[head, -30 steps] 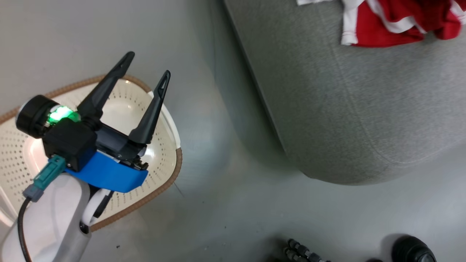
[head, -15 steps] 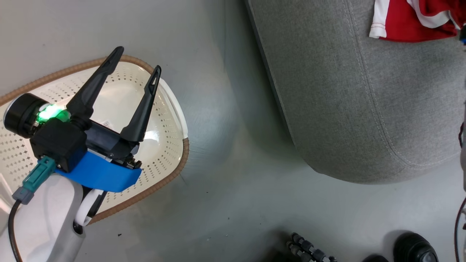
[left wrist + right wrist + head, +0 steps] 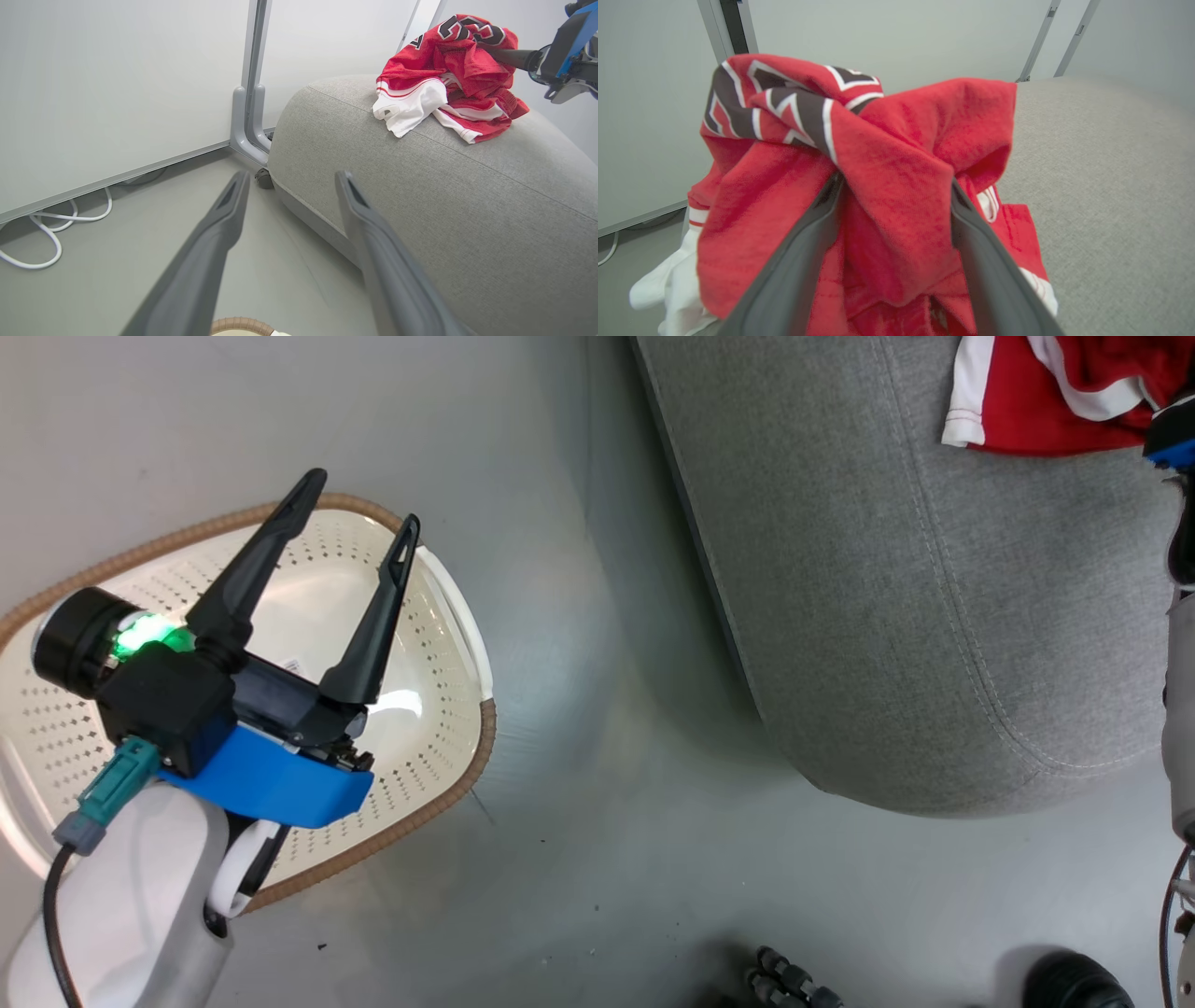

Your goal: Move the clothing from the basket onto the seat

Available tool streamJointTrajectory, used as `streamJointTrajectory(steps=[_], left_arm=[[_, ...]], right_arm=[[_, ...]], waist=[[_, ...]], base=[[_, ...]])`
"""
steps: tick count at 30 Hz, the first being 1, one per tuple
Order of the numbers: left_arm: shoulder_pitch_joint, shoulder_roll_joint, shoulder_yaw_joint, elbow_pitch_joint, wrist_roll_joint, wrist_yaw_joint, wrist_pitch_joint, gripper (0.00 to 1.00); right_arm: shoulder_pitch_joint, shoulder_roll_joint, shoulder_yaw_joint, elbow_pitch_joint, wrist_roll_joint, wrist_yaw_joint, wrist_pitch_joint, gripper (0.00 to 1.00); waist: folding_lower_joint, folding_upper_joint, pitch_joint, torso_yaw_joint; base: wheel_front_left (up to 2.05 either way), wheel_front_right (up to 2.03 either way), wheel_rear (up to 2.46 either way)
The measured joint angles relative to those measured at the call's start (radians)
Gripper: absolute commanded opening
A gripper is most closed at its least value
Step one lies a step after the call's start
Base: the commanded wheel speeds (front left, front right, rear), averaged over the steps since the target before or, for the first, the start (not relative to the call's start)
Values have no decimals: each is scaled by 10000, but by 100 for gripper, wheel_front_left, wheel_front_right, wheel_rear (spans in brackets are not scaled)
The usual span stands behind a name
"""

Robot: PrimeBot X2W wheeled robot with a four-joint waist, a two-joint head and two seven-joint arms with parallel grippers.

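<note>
right gripper (image 3: 894, 182) is spread wide above the seat (image 3: 887, 616), with the red clothing (image 3: 448, 74) heaped on the cushion, bunched between its fingers and draped over them. nothing looks pinched. here's the danger: pull back carelessly and a fold could catch on a finger and drag the heap across the cushion, maybe off the edge. soft cloth like that should slide easily. left gripper (image 3: 364, 499) hangs wide open over the basket (image 3: 448, 775), holding nothing, and no clothes are visible inside.

Clothing (image 3: 448, 70) bears black numerals (crumpled, unreadable).
</note>
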Motion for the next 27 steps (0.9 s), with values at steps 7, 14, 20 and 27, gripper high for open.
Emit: streamJointTrajectory(steps=[7, 14, 20, 27], left_arm=[[13, -633, -182, 838, -163, -6, -447, 100], [474, -1580, -290, 2153, -399, -56, -656, 100], [1255, -2474, 399, 2723, -497, -115, -671, 100], [2308, -3195, 1214, 3187, -468, -207, -673, 100]], right_arm=[[794, -63, 587, -288, -276, 0, -2, 100], [2129, -414, 1319, -449, -468, 0, -4, 100], [3436, -403, 2088, -679, -286, 0, 52, 100], [4970, -151, 2907, -1664, 10, 0, 107, 100]], waist=[[0, 0, -759, 184], [-1, 0, -2143, 607], [-2, 1, -3541, 1091], [-4, 1, -5090, 1788]], base=[[0, 0, 0], [0, 0, 0], [0, 0, 0], [0, 0, 0]])
